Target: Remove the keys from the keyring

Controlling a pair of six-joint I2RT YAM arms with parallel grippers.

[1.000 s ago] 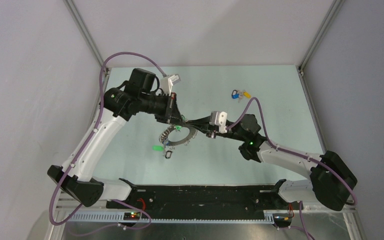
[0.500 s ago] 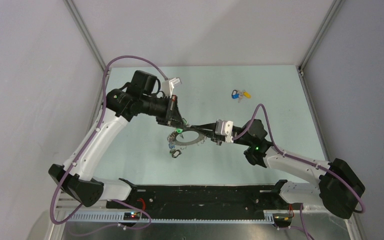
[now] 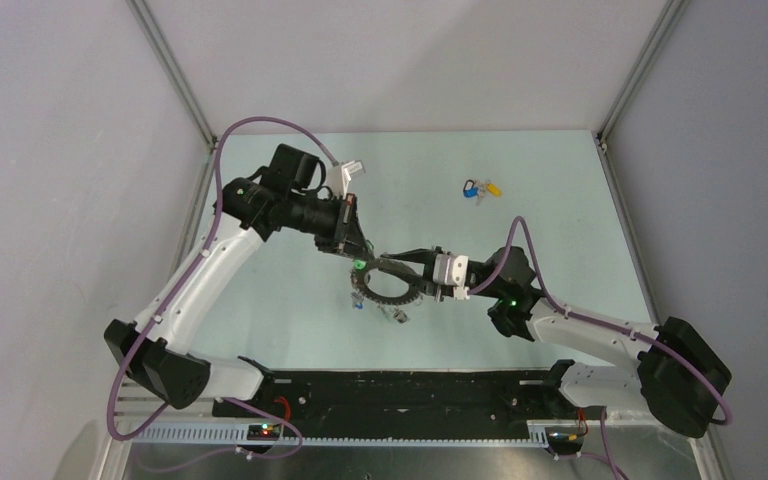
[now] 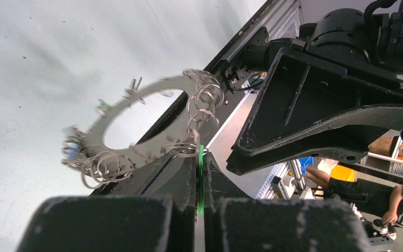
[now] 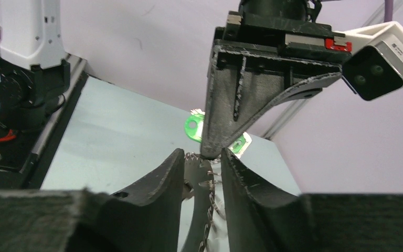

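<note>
Grey toothed keyring (image 4: 162, 85) up off the desk (image 3: 560, 200), rim between the parted right jaws, other keys (image 3: 397, 316) dangling underneath. At its edge the green key (image 4: 200, 173), head pinched in the left jaws.

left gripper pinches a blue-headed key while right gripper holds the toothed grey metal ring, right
Not blue: the left wrist view shows the left gripper pinching a green plastic-headed key. The right gripper is open around the toothed grey metal ring, not holding it.

Left arm (image 3: 195, 285), right arm (image 3: 585, 325): white shells, black joints, purple cable (image 3: 260, 119) each. Left gripper (image 4: 199, 157), right gripper (image 5: 203, 155): matte black, scuffed.
</note>
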